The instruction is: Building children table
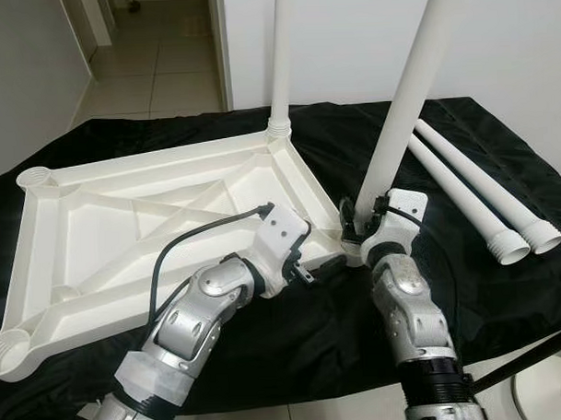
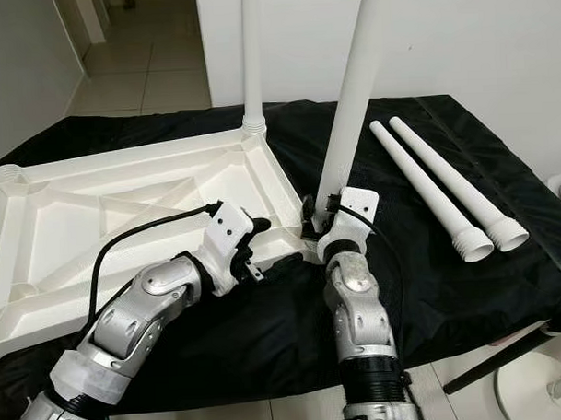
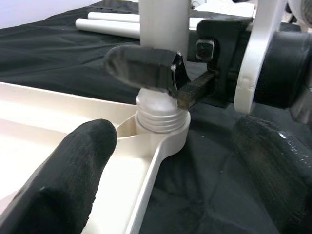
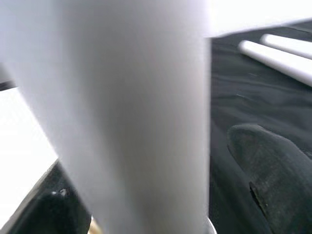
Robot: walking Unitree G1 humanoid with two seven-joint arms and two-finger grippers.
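two loose legs point(image 1: 483, 203), unmarked.

Two silver, segmented robot arms with black ribbed cuffs carry white wrist housings, a black cable looping along the left.

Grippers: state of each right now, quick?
Left gripper: open, fingers apart beside the tabletop's corner socket, holding nothing.
Right gripper: open around the table leg standing in that socket.

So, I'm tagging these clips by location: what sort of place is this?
Probably a home: a tiled hallway floor, plain white walls, and a black-covered work surface holding the upturned white tabletop being assembled.
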